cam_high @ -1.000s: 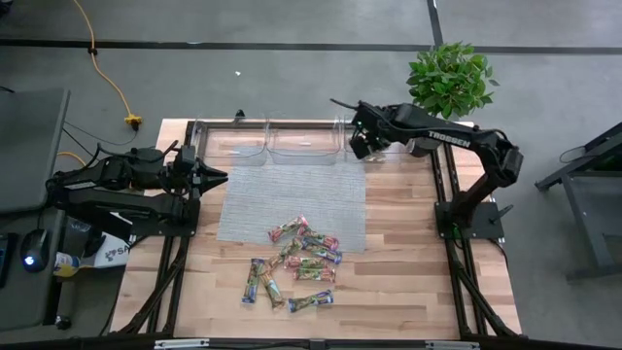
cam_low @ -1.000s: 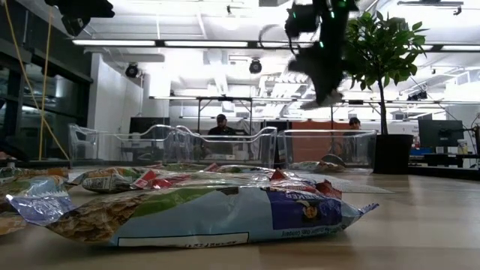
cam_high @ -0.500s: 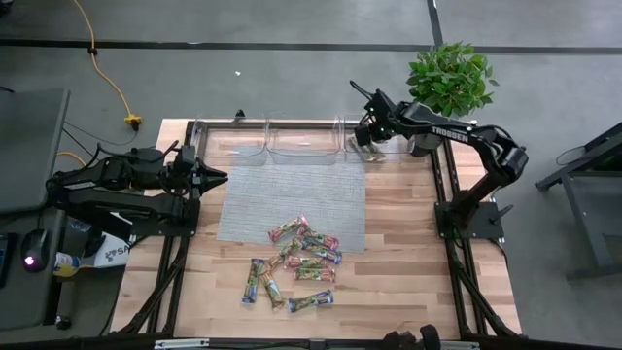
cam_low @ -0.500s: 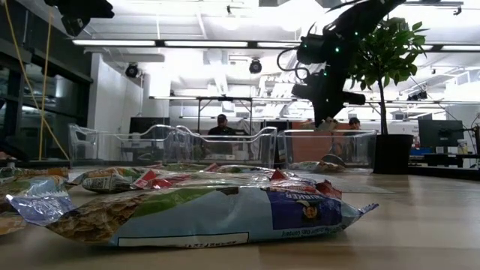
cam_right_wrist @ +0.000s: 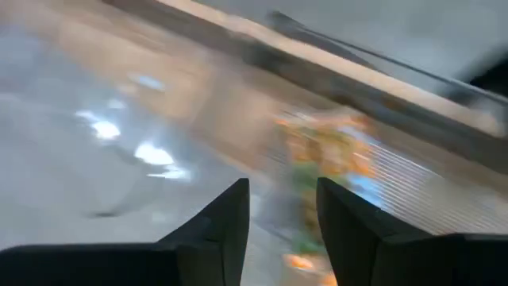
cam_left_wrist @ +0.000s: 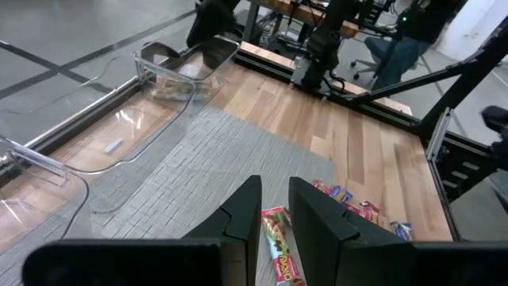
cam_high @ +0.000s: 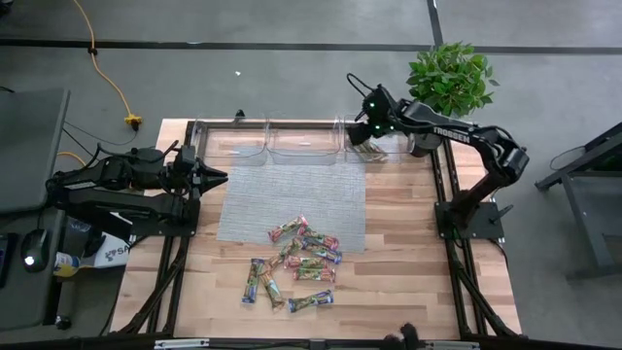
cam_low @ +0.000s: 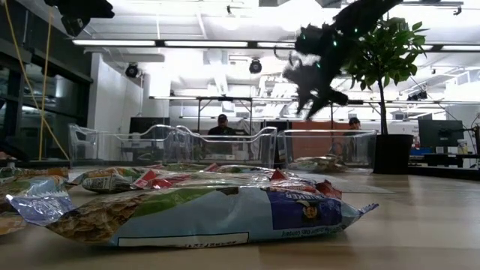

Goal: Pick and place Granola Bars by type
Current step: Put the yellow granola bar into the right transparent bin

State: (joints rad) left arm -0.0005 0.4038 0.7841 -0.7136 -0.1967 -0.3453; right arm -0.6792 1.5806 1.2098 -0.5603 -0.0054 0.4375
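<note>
The wooden tabletop is carrying a grey mat and three clear plastic bins. The right gripper is hovering over the rightmost bin – fingers parted, empty – apparently just after a drop-off. The left gripper, fingers nearly together, is waiting. Next – reaching for the heaped shiny-wrapped Granola Bars.

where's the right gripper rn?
High view: the right gripper hangs over the rightmost clear bin at the table's far edge, beside the potted plant, with nothing between its parted fingers.
</note>
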